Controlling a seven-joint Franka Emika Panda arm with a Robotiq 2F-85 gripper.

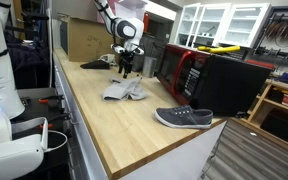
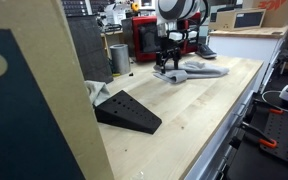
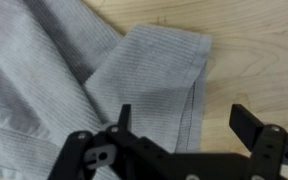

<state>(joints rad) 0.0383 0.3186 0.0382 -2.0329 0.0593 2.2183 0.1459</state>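
i've got the gripper [image 3: 181, 118] hovering just over the grey cloth [image 3: 54, 70] lying rumpled on the wooden counter [image 1: 104, 130], jaws wide apart and holding nothing, so i judge this the approach, and next it needs a straight drop astride the folded flap.

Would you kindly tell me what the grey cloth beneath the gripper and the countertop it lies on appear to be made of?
The grey cloth looks like soft, matte knit fabric, perhaps cotton: the wrist view shows fine ribbing, a stitched hem and limp folds. The countertop seems to be light, smooth wood, possibly butcher block: pale grain streaks show, with a faint sheen.
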